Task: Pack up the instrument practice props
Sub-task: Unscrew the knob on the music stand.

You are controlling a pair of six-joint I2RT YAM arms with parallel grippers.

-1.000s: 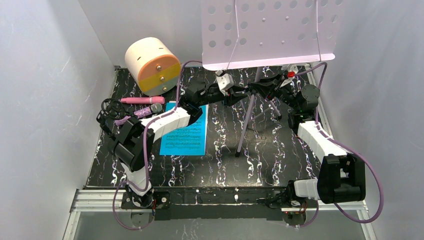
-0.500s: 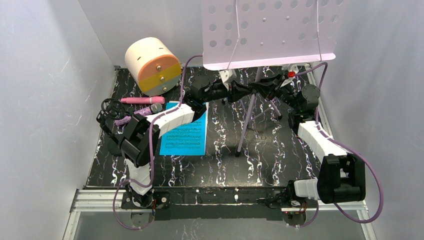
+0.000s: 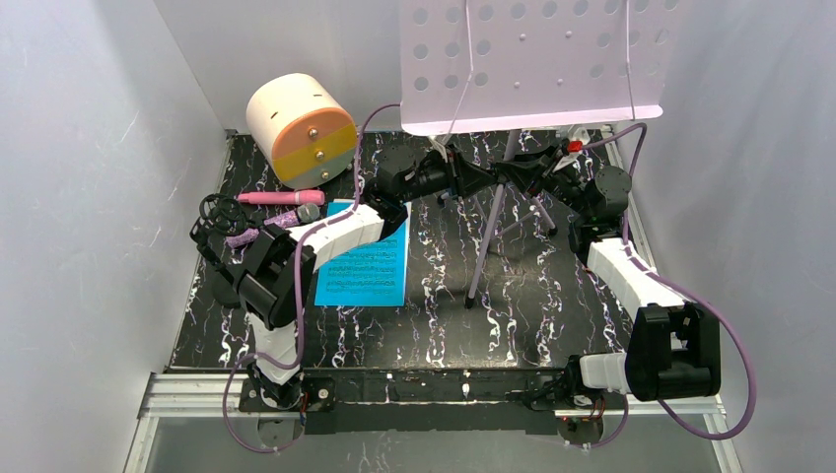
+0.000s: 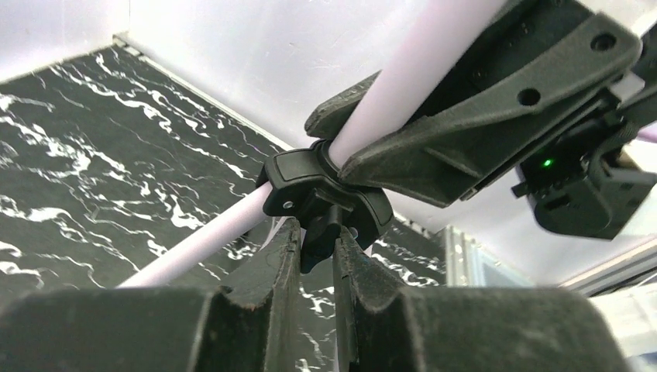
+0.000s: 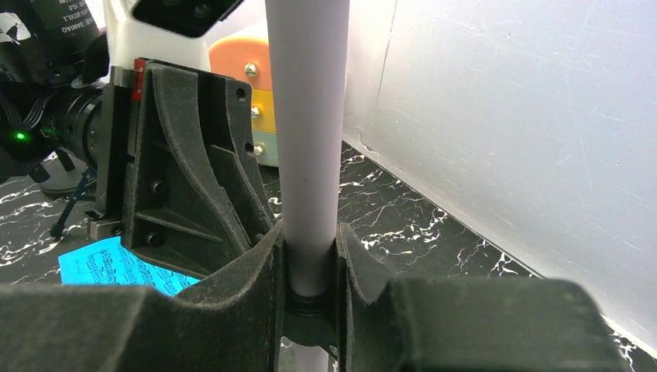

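Your left gripper (image 4: 318, 237) has closed under the lilac perforated plastic music rack (image 3: 527, 64) since a second ago. It's pinched tight on the black plastic collar (image 4: 298, 182) of the rack's pole (image 5: 307, 139). Your right gripper (image 5: 310, 260) clamps that pole just above, and the rack stands upright.

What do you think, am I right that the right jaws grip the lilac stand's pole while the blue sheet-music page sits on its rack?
No: the blue sheet-music page lies flat on the table, not the rack, as the top view shows. The right jaws do grip the pole.
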